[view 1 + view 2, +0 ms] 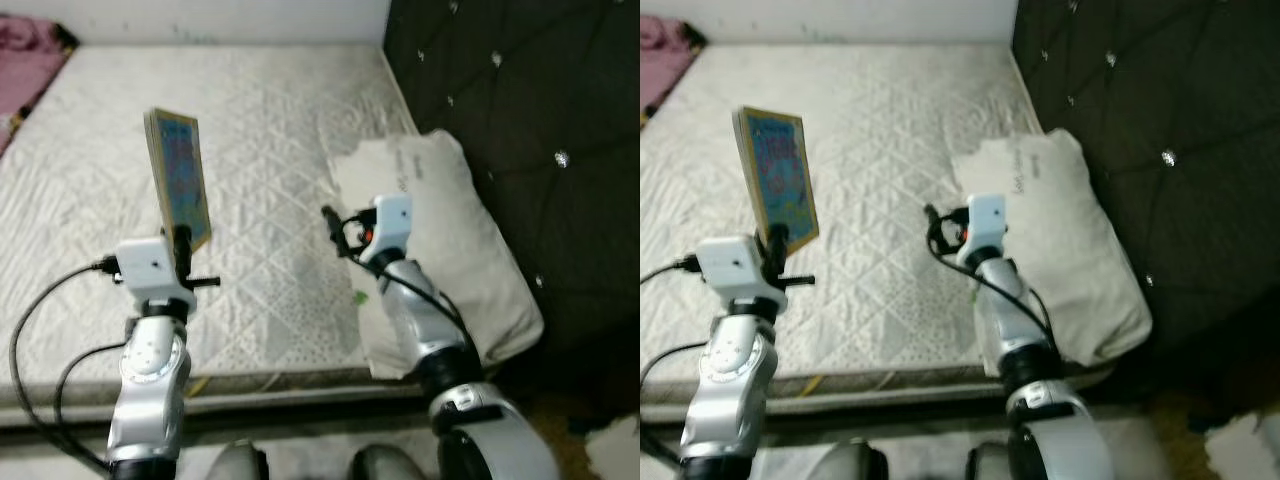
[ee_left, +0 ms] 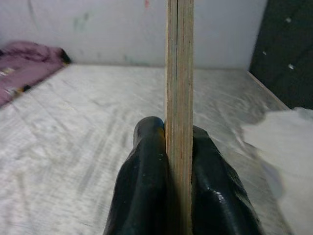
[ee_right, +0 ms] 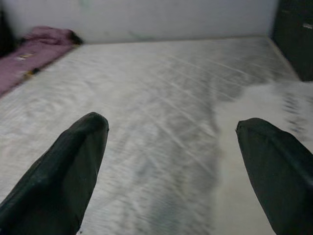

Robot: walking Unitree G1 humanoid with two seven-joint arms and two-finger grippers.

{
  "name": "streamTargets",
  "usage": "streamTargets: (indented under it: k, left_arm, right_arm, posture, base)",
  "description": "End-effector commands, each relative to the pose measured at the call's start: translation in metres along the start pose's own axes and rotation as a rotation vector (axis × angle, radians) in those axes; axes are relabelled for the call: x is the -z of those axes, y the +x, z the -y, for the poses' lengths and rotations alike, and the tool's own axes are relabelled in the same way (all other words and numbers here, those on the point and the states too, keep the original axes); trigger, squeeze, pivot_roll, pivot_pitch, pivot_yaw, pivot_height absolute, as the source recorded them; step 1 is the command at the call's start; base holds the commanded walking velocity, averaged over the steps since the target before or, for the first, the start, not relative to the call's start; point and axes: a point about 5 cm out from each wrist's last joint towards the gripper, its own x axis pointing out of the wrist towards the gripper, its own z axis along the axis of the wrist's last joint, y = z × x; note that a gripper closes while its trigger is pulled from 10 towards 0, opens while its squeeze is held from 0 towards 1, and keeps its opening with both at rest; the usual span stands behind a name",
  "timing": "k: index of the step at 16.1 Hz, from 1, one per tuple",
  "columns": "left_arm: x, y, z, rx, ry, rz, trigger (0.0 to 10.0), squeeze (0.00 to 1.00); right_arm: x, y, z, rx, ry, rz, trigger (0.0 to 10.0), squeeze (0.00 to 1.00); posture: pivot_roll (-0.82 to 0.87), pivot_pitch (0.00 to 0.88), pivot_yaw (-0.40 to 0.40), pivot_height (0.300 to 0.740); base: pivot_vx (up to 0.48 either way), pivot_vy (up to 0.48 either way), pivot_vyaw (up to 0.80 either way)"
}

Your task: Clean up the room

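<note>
- The left gripper (image 1: 183,240) is clenched on the lower edge of a book (image 1: 179,177), holding it upright and clear of the mattress (image 1: 260,150); the left wrist view shows its fingers (image 2: 146,186) pressed against both covers.
- The right gripper (image 3: 171,147) is released, its two fingers wide apart, hovering over the near right part of the mattress just beside the pillow (image 1: 450,230).
- The step in hand looks like carrying the book off the bed; the next move calls for a place to put it, and none is in sight.
- Open room lies far and left across the mattress, up to the pink blanket (image 1: 25,65) at the far left corner.
- The dark headboard (image 1: 520,120) closes the right side; the mattress's near edge runs just below both arms.
</note>
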Motion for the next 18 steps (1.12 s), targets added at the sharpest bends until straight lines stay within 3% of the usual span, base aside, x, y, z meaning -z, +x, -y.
streamTargets:
  k: [1, 2, 4, 8, 10, 14, 18]
  left_arm:
    - [-0.003, 0.000, 0.001, -0.017, 0.019, -0.003, 10.0, 0.00]
    - [-0.003, -0.002, 0.002, 0.021, -0.057, -0.001, 10.0, 0.00]
    - [-0.004, -0.008, -0.005, 0.010, -0.088, 0.030, 10.0, 0.00]
    - [-0.004, -0.016, -0.008, -0.086, -0.054, 0.035, 10.0, 0.00]
    - [-0.002, -0.023, -0.012, -0.074, -0.115, 0.023, 10.0, 0.00]
    - [-0.001, -0.034, -0.024, -0.102, -0.079, 0.009, 10.0, 0.00]
    - [-0.002, -0.042, -0.031, -0.111, -0.087, 0.012, 10.0, 0.00]
  right_arm:
    - [-0.002, 0.000, 0.003, 0.005, 0.001, 0.007, 10.0, 0.00]
    - [-0.002, 0.000, 0.003, 0.004, 0.001, 0.006, 10.0, 0.00]
    - [-0.001, -0.001, 0.003, 0.003, 0.002, 0.003, 10.0, 0.00]
    - [0.001, -0.008, 0.010, 0.035, 0.069, -0.007, 10.0, 0.00]
    - [0.004, -0.012, 0.014, 0.047, 0.114, -0.029, 10.0, 0.00]
    - [0.004, -0.026, 0.019, 0.071, -0.038, -0.020, 10.0, 0.00]
    - [-0.001, -0.034, 0.021, 0.113, -0.037, -0.005, 10.0, 0.00]
  posture:
    - [-0.04, 0.096, -0.012, 0.740]
    - [-0.04, 0.098, -0.013, 0.740]
    - [-0.03, 0.101, -0.016, 0.740]
    - [-0.03, 0.107, -0.017, 0.740]
    - [-0.02, 0.108, -0.019, 0.740]
    - [-0.01, 0.115, -0.017, 0.740]
    - [-0.01, 0.138, -0.014, 0.740]
  base:
    - [0.000, 0.000, 0.00]
    - [0.000, 0.000, 0.00]
    - [0.000, 0.000, 0.00]
    - [0.000, 0.000, 0.00]
    - [0.000, 0.000, 0.00]
    - [0.000, 0.000, 0.00]
    - [0.000, 0.000, 0.00]
